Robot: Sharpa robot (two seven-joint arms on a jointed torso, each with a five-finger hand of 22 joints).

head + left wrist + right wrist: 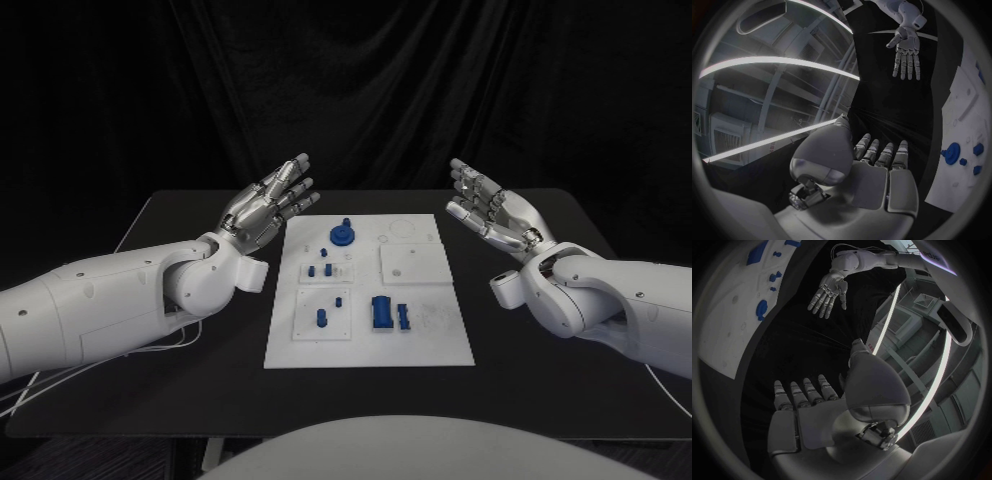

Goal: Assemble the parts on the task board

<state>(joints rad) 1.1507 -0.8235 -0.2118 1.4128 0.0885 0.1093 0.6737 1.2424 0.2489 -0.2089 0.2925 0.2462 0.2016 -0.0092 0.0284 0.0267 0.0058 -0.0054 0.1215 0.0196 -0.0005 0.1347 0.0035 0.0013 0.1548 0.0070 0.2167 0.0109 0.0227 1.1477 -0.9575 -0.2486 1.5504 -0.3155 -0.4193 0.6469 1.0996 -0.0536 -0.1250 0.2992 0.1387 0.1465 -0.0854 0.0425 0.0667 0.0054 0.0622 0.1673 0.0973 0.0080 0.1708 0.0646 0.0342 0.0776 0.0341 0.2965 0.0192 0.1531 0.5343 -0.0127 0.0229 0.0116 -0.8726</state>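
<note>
black table (548,370) bare around task board (433,345); hands flank it, nothing between

White rectangular task board (369,345) lies at the centre of the black table (577,385), long side running away from the robot. On the board: round blue part (343,235) at the far end, left of centre; small blue pegs (322,269) nearer, on the left half; a further peg pair (329,312) nearer still; block-shaped blue part (384,312) near the middle, right of those pegs. Left silver hand (270,203) hangs above the table just left of the board's far end; right silver hand (488,210) hangs just right of it. Neither touches the board.
</note>
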